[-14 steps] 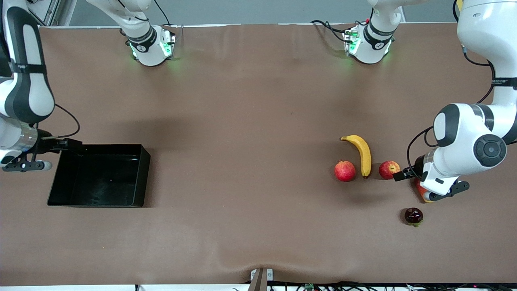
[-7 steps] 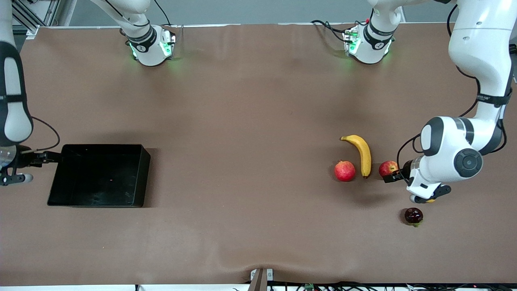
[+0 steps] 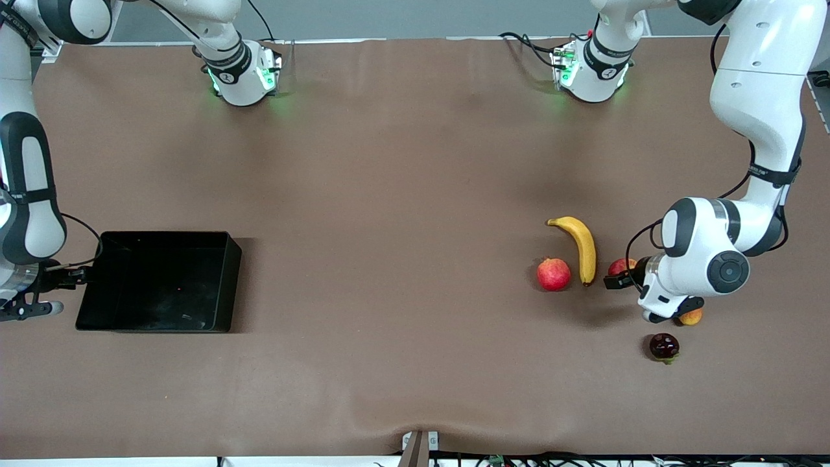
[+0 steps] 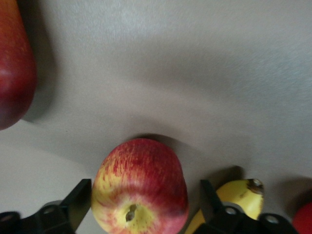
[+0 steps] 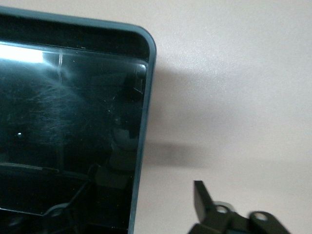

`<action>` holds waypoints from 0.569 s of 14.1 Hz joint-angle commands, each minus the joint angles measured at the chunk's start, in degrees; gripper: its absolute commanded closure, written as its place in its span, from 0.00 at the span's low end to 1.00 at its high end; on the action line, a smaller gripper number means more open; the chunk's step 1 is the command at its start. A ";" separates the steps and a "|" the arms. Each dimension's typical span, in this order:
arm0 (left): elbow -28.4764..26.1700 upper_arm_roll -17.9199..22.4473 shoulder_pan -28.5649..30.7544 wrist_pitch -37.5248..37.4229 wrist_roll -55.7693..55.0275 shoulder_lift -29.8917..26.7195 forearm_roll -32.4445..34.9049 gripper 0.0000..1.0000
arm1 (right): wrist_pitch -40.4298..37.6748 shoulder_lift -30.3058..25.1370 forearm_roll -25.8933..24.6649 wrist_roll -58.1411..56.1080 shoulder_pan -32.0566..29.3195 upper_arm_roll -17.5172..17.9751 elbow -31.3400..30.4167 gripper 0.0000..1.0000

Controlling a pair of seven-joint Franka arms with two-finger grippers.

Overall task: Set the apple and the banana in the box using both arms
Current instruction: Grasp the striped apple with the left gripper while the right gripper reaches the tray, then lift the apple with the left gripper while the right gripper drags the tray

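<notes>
The apple (image 3: 621,265) lies on the table beside the banana (image 3: 581,245), toward the left arm's end. My left gripper (image 3: 615,280) is low at the apple. In the left wrist view it (image 4: 144,195) is open with one finger on each side of the apple (image 4: 141,187). The banana's tip (image 4: 239,194) shows beside one finger. The black box (image 3: 159,241) sits at the right arm's end. My right gripper (image 3: 79,275) is at the box's end wall. In the right wrist view it (image 5: 156,190) is open across that wall (image 5: 146,97).
A pink-red round fruit (image 3: 553,274) lies beside the banana, on its side away from the apple. A mango (image 3: 691,316) peeks out under the left arm. A dark round fruit (image 3: 664,347) lies nearer the front camera.
My left gripper has moved in toward the apple and now has a finger on each side of it. My right gripper has slid along the box's end wall toward the front camera.
</notes>
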 commanded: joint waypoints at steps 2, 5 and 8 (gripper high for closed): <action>-1.20 -0.31 0.27 0.35 -0.27 -1.18 3.16 0.98 | 0.95 1.28 -0.49 -0.68 -0.95 0.91 0.70 1.00; -0.41 -0.75 0.18 -1.66 -0.18 -4.86 3.16 1.00 | 0.60 1.10 -0.49 -0.76 -0.59 0.91 0.87 1.00; 2.13 -1.71 -0.43 -6.84 -0.36 -9.87 3.16 1.00 | 0.07 0.05 -0.14 -0.59 0.11 1.26 1.14 1.00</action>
